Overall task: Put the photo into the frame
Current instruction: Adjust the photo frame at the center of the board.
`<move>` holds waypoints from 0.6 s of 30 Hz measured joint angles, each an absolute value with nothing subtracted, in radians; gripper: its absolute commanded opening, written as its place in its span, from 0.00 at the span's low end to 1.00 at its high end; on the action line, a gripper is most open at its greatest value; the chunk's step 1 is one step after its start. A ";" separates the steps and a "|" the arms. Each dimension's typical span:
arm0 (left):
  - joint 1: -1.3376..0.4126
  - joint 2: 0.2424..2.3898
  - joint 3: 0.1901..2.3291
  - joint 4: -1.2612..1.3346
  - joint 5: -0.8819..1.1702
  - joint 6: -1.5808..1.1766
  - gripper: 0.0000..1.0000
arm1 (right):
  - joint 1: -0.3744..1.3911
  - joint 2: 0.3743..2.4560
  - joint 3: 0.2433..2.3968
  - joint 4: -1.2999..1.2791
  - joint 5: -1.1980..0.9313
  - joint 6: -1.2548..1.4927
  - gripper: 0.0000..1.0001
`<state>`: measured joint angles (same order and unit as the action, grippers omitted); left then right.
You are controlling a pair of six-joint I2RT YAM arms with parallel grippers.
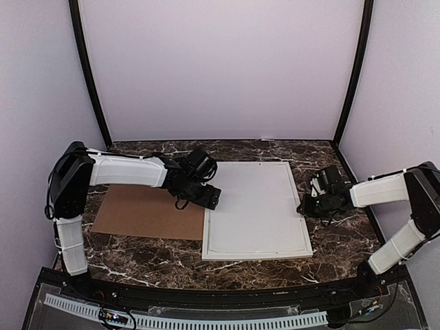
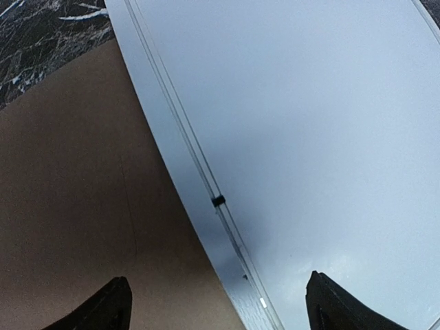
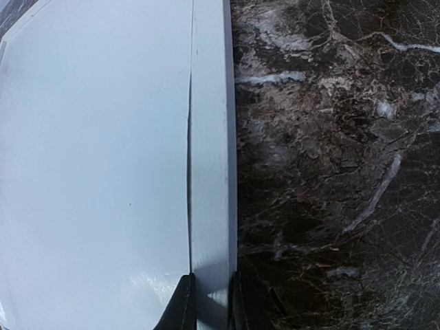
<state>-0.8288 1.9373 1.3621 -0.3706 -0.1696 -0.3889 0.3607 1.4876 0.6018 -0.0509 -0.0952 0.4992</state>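
Mid dark marble desk [image 1: 137, 258], your thin-bordered white rectangular frame [image 1: 256, 255] lies long axis fwd, R gripper [image 3: 210, 289] pinching its right rim, L gripper [image 2: 216, 302] spread over its left rim; photo's print side unseen.

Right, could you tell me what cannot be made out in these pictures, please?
- The photo's printed side: no view shows it; only a white sheet fills the frame.
- Brown board upper right corner: top view, left gripper covers it.
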 measured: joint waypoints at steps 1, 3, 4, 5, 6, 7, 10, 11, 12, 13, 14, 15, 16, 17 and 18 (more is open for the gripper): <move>-0.827 1.958 1.388 -0.375 -0.180 -0.382 0.88 | 0.361 1.488 0.602 -0.051 -0.095 0.500 0.07; -0.826 1.996 1.432 -0.385 -0.199 -0.367 0.85 | 0.361 1.488 0.602 -0.051 -0.095 0.499 0.07; -0.822 2.012 1.449 -0.392 -0.205 -0.361 0.83 | 0.361 1.488 0.602 -0.051 -0.095 0.500 0.07; -0.821 2.027 1.464 -0.397 -0.212 -0.355 0.82 | 0.361 1.488 0.602 -0.051 -0.095 0.499 0.07; -0.820 2.038 1.473 -0.401 -0.218 -0.350 0.79 | 0.361 1.488 0.602 -0.051 -0.095 0.499 0.07; -0.818 2.051 1.484 -0.406 -0.224 -0.344 0.77 | 0.361 1.488 0.602 -0.051 -0.095 0.499 0.08; -0.809 2.077 1.507 -0.417 -0.234 -0.332 0.73 | 0.361 1.488 0.602 -0.051 -0.095 0.499 0.08; -0.805 2.085 1.515 -0.420 -0.237 -0.326 0.72 | 0.361 1.488 0.602 -0.051 -0.095 0.499 0.08; -0.804 2.091 1.520 -0.421 -0.239 -0.323 0.71 | 0.361 1.488 0.602 -0.051 -0.095 0.499 0.08; -0.800 2.097 1.526 -0.421 -0.241 -0.320 0.70 | 0.361 1.488 0.602 -0.051 -0.095 0.499 0.08; -0.799 2.102 1.531 -0.421 -0.242 -0.318 0.70 | 0.361 1.488 0.602 -0.051 -0.095 0.499 0.08; -0.796 2.107 1.535 -0.421 -0.244 -0.316 0.69 | 0.361 1.488 0.602 -0.051 -0.095 0.499 0.08; -0.794 2.111 1.538 -0.421 -0.244 -0.315 0.69 | 0.361 1.488 0.602 -0.051 -0.095 0.499 0.08; -0.794 2.114 1.539 -0.421 -0.245 -0.314 0.68 | 0.361 1.488 0.602 -0.051 -0.095 0.499 0.08; -0.791 2.118 1.540 -0.421 -0.244 -0.313 0.68 | 0.361 1.488 0.602 -0.051 -0.095 0.499 0.08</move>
